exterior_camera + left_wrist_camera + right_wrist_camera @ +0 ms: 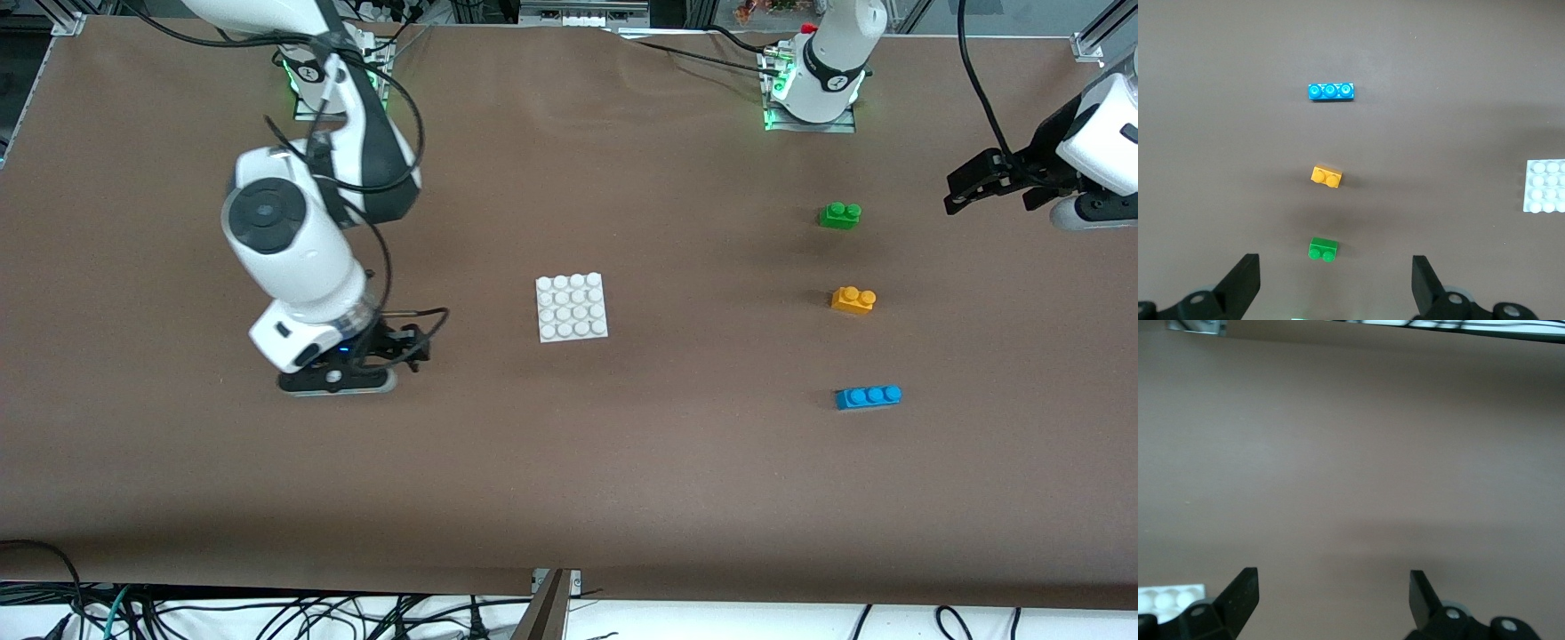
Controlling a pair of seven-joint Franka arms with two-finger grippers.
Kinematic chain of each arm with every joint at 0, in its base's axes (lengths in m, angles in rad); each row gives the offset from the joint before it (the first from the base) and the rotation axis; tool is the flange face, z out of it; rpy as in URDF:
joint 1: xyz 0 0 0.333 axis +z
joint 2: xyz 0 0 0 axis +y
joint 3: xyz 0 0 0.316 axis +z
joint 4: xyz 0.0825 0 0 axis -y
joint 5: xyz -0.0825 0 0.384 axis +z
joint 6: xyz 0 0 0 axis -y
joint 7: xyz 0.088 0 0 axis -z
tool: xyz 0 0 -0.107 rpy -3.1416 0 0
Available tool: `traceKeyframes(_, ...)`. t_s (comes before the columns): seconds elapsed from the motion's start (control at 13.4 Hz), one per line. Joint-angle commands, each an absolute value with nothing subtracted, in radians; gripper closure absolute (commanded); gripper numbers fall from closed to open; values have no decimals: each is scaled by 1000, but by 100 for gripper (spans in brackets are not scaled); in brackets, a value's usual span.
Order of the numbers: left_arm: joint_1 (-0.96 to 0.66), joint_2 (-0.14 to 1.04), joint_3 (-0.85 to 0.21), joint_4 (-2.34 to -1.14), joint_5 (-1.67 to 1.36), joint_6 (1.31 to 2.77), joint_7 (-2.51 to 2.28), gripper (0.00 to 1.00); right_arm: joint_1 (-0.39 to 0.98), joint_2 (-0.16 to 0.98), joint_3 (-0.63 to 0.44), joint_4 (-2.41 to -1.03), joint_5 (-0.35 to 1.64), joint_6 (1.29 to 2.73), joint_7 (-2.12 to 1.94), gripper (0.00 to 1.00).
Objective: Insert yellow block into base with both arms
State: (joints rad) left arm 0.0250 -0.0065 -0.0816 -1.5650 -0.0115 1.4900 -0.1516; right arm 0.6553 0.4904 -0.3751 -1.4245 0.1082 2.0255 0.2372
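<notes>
- yellow block lies free on bench toward left arm's end, between green brick and blue brick
- base mid-bench
- left gripper fingers open, probably near that end's edge
- right gripper fingers open, beside base

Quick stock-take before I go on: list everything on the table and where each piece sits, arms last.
base: one, white, studded, mid-table.
green brick: one, green, toward the left arm's end, farthest of the three bricks from the front camera.
yellow block: one, orange-yellow, between the green and blue bricks.
blue brick: one, blue, three studs, nearest the front camera.
table: one, brown.
left gripper: one, black, open, empty, over the table's left-arm end.
right gripper: one, black, open, empty, high beside the base.
</notes>
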Motion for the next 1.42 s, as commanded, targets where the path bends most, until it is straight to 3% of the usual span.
traceKeyframes(0.0,32,2,-86,-1542,-29,1485,-149,0,582,411,-364,-1445,107,1970,145,0)
traceKeyframes(0.22,31,2,-87,-1540,-31,1485,-149,0,481,329,-336,-1456,107,1882,95,0)
traceKeyframes(0.6,28,2,-97,-1540,-31,1485,-155,0,266,201,-178,-1531,63,1789,54,0)
traceKeyframes(0.97,28,2,-97,-1540,-31,1485,-152,0,160,157,-166,-1559,38,1792,-26,0)
traceKeyframes(1.34,15,26,-95,-1542,30,1499,-147,0,143,98,-163,-1592,37,1790,-26,0)
